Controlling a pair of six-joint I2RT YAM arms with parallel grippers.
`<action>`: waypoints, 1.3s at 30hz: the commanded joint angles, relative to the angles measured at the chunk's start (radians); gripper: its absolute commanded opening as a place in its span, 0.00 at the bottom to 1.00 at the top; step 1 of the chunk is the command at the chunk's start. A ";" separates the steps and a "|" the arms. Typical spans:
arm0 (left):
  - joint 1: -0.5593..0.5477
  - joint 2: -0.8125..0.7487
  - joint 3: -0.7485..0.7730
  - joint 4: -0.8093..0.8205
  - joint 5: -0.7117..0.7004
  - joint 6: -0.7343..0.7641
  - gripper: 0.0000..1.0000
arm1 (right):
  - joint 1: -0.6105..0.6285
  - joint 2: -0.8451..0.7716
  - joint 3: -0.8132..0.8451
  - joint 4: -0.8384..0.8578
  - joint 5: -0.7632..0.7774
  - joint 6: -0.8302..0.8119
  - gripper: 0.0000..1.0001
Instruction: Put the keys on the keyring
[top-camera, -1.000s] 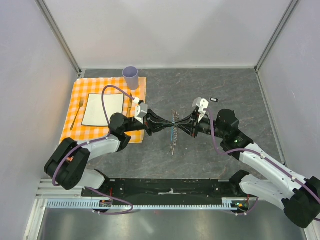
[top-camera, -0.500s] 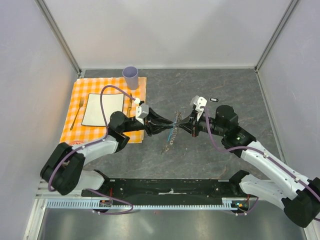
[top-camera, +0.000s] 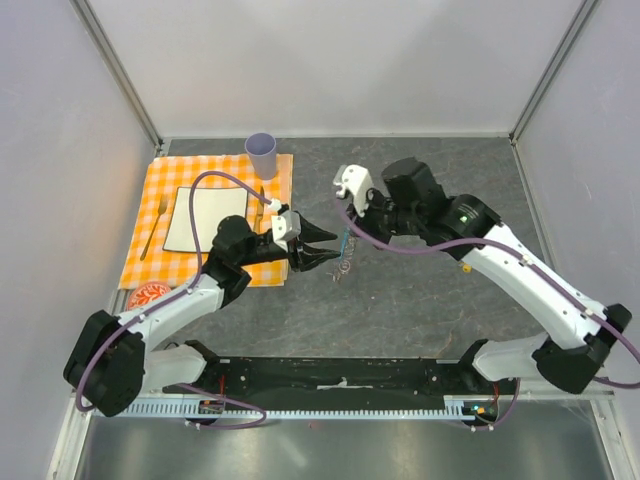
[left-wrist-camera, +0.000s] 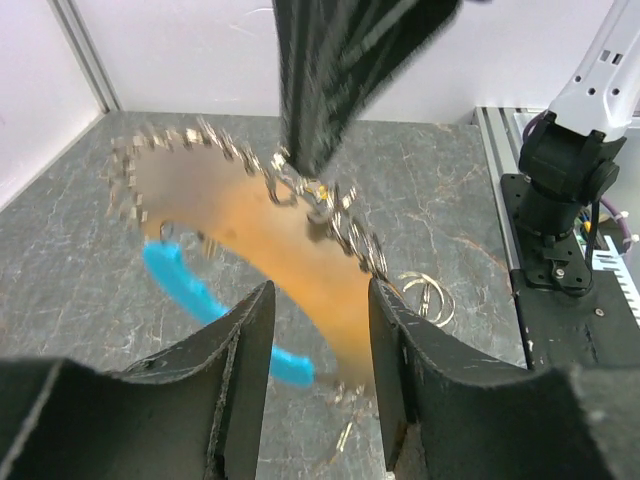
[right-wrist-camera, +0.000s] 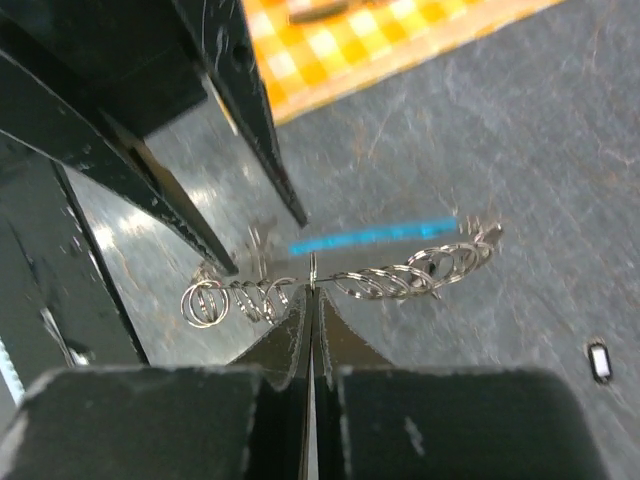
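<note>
Because the keyring (right-wrist-camera: 400, 278) hangs clear of the desk (right-wrist-camera: 520, 150), pinched on its upper run by the right claw (right-wrist-camera: 313, 300) with both fingers pressed together on one link, the coming move turns on how the loop faces the other arm. Its chain stretches crosswise to those fingers, and the blue section (right-wrist-camera: 370, 238) sags on the lower side. The left claw (left-wrist-camera: 320, 290) sits just beside the loop, fingers apart and holding nothing, pointed at the flat of the ring. One key (right-wrist-camera: 598, 362), black with a white centre, lies flat on the desk well apart from the ring, at the edge of the right wrist view. The top view hides it under the right arm, which is nearer. As I judge it, the left claw is the free one and would have to turn away from the loop to fetch that key.
</note>
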 joint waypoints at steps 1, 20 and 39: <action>-0.004 -0.049 0.003 -0.029 -0.036 0.084 0.50 | 0.107 0.077 0.124 -0.273 0.312 -0.080 0.00; -0.004 0.066 -0.025 0.257 0.136 -0.113 0.48 | 0.174 0.046 0.038 -0.188 0.163 -0.168 0.00; -0.039 0.160 0.039 0.293 0.202 -0.181 0.39 | 0.174 -0.005 -0.048 -0.094 0.122 -0.178 0.00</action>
